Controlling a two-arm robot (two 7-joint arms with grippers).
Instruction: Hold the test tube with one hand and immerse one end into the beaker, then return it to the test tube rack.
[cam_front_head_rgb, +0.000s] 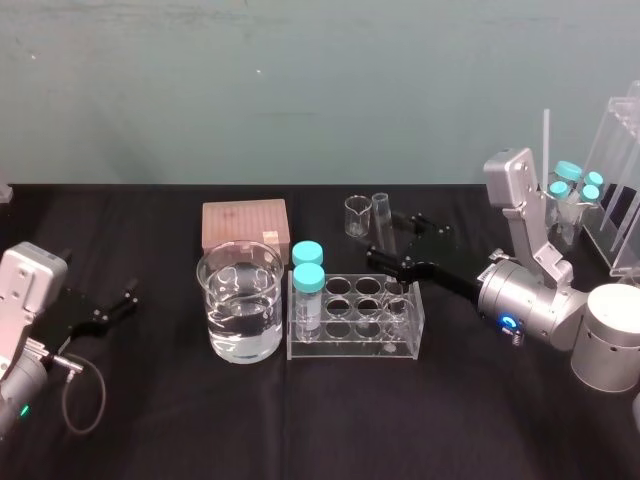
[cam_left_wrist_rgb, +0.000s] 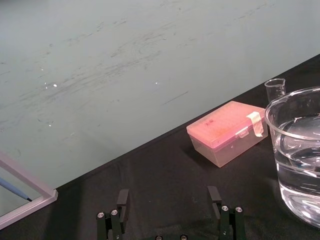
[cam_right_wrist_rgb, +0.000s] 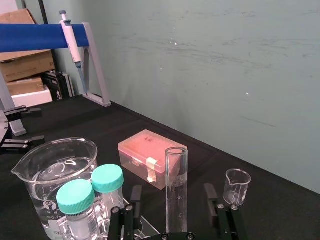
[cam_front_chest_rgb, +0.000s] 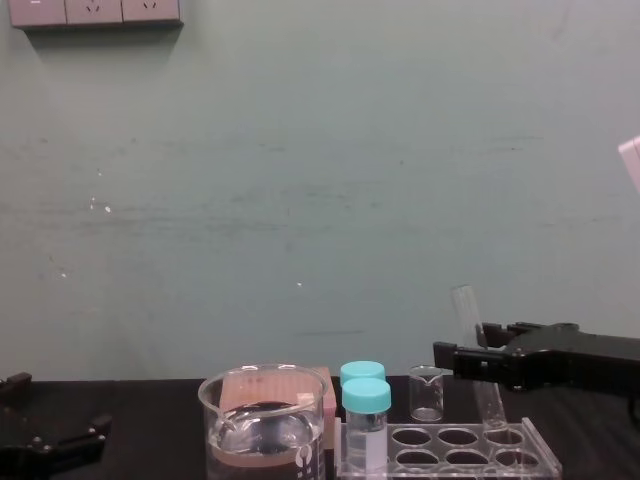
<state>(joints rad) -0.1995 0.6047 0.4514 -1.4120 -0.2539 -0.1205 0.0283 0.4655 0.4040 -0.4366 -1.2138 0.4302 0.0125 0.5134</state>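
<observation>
Long clear glass test tube (cam_right_wrist_rgb: 176, 185) stands in the clear acrylic rack (cam_front_head_rgb: 400, 345) between the right tool (cam_right_wrist_rgb: 172, 196), fingers wide; close gently, lift straight. Left tool (cam_left_wrist_rgb: 169, 200) idles, wide.

the test tube (cam_front_chest_rgb: 470, 320), clear and uncapped, stands tilted in a right-end hole of the test tube rack (cam_front_head_rgb: 350, 349) (low, clear acrylic), between the right gripper's (cam_right_wrist_rgb: 172, 189) spread jaws, touching neither. the beaker (cam_front_head_rgb: 216, 300), part-filled with clear liquid, sits just left of the rack
</observation>
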